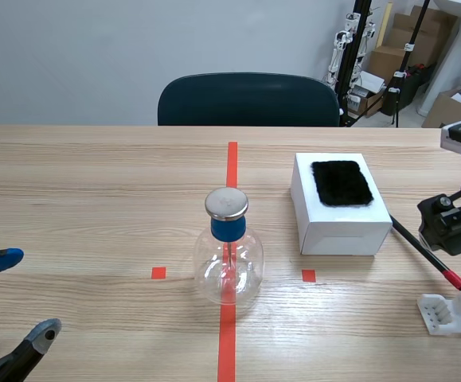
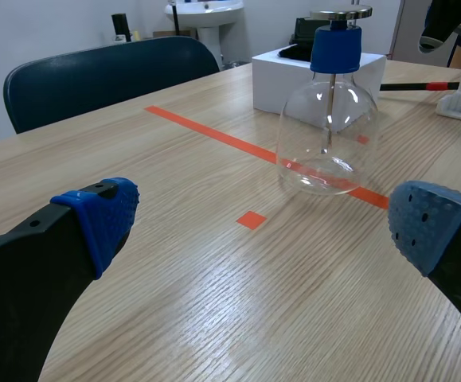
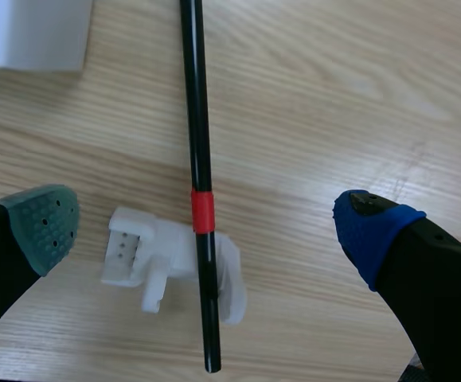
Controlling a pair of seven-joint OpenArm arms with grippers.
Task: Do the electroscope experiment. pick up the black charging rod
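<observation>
The black charging rod (image 3: 197, 119) with a red band (image 3: 202, 211) lies across a small white stand (image 3: 162, 267) on the table. My right gripper (image 3: 206, 231) hangs open above it, one finger on each side of the rod, touching nothing. In the scene view the rod (image 1: 423, 250) runs from beside the white box to the stand (image 1: 451, 313) at the right edge, under the right gripper (image 1: 451, 227). My left gripper (image 1: 19, 296) is open and low at the near left, holding nothing.
The glass electroscope flask (image 1: 228, 255) with blue collar and metal cap stands on the red tape line at mid-table. A white box (image 1: 340, 219) topped with black fur (image 1: 341, 183) sits to its right. A dark chair (image 1: 248, 99) stands behind the table.
</observation>
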